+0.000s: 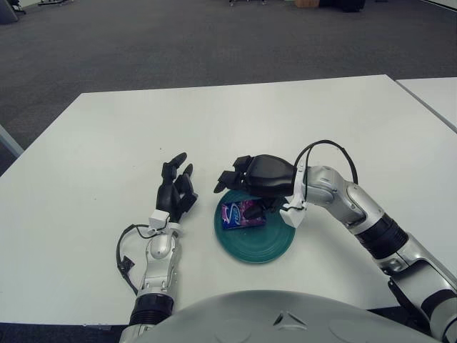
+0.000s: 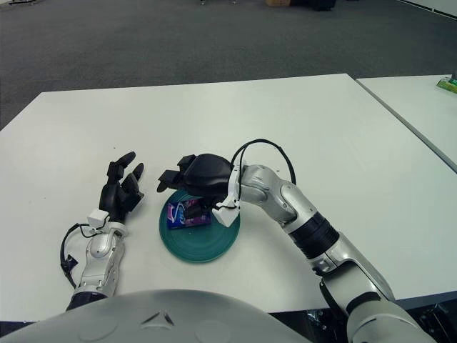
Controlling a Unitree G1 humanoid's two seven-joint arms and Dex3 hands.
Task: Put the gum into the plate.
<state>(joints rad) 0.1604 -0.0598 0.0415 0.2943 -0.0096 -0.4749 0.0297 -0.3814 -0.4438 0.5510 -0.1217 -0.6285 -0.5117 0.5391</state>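
A purple and blue gum pack [image 1: 243, 213] lies flat in the teal plate [image 1: 258, 248] near the table's front edge. My right hand [image 1: 239, 187] hovers over the plate's far rim, just above the gum. Its fingers [image 1: 227, 179] stretch out to the left and its thumb hangs down by the gum's right end, holding nothing. My left hand [image 1: 177, 184] shows to the left of the plate, fingers spread and pointing away from me, empty.
The white table [image 1: 214, 121] extends well beyond the plate. A second white table [image 1: 437, 93] stands at the right across a narrow gap, with a small green object [image 2: 448, 84] on it. Dark carpet lies beyond.
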